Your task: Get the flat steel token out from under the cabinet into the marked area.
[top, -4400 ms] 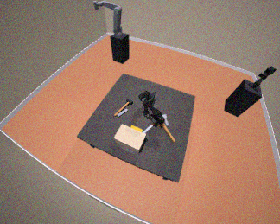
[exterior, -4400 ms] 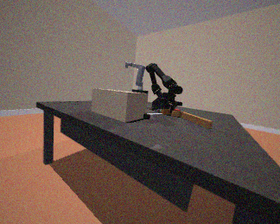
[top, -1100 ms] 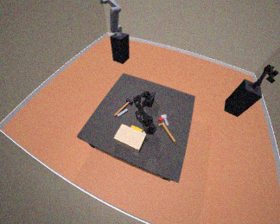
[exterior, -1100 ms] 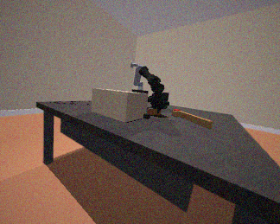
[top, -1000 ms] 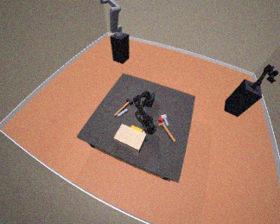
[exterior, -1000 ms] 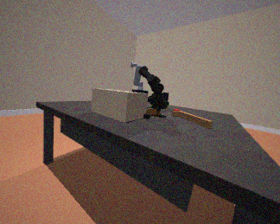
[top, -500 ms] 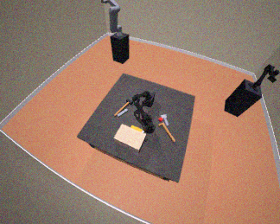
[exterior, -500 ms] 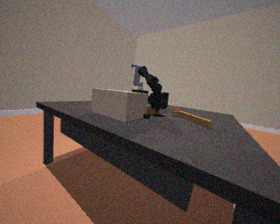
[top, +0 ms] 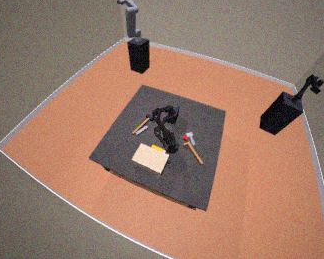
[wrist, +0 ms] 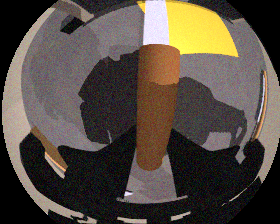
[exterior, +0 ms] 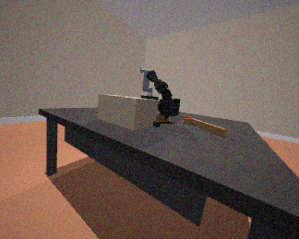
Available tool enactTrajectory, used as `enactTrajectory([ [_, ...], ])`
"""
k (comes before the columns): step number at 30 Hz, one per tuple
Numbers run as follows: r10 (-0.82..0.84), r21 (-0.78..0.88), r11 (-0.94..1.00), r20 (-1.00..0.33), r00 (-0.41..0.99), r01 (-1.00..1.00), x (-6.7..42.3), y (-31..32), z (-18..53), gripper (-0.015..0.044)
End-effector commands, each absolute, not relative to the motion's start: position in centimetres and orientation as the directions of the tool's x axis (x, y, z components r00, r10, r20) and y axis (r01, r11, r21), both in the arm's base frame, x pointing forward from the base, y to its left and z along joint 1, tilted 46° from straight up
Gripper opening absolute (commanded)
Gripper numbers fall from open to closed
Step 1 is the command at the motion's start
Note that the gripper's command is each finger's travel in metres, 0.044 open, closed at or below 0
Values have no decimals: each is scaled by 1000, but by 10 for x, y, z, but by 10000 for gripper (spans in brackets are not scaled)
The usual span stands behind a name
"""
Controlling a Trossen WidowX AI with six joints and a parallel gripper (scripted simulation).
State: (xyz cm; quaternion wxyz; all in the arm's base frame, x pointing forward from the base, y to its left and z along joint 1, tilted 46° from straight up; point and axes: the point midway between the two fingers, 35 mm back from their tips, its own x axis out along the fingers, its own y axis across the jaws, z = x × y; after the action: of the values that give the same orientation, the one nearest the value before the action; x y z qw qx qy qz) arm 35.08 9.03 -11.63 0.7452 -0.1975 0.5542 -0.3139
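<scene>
The beige cabinet [top: 150,159] [exterior: 117,111] stands on the dark table. The yellow marked area [top: 156,148] [wrist: 210,32] lies along its front. My gripper [top: 172,150] [exterior: 163,121] [wrist: 151,129] is low beside the cabinet's front corner, shut on the brown handle of a tool [wrist: 158,95]. The tool's pale, flat shaft runs away from the fingers past the yellow area's edge, toward the top of the wrist view; its far end is hidden. I cannot make out the token or the vent slots in any view.
A long wooden stick [top: 194,153] [exterior: 209,127] lies on one side of the arm, with a red piece [top: 186,138] and a pale piece [top: 191,137] near its end. Another brown stick [top: 140,126] and a grey piece [top: 142,130] lie on the arm's other side.
</scene>
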Motion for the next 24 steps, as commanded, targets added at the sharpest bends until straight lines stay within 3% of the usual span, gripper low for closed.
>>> enactTrajectory([
  [1, -694, -648, 718, -694, 190, 255, 350, 83, -111, 0],
  [24, -695, -649, 717, -693, 190, 255, 345, 68, -98, 0],
])
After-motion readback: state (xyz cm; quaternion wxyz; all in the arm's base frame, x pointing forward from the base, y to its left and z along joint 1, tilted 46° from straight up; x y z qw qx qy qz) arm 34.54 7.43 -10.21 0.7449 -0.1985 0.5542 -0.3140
